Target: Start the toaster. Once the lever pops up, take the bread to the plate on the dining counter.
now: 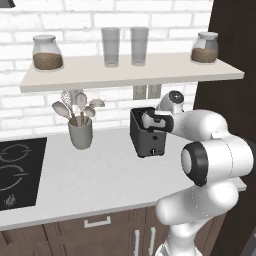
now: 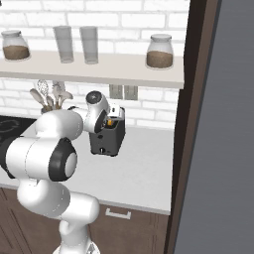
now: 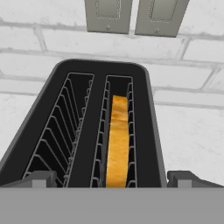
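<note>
Golden bread (image 3: 118, 140) stands on edge in the right-hand slot of the toaster (image 1: 148, 132) at the far side of the counter (image 1: 95, 175), and the gripper (image 3: 112, 180), jaws spread and grasping nothing, hangs straight above, seemingly placed to straddle the slice.

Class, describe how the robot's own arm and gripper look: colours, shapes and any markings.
The arm is glossy white, built of rounded, bulbous segments with dark joint rings and round caps. The gripper has two small dark grey, blocky fingertips. No cables or markings are visible.
</note>
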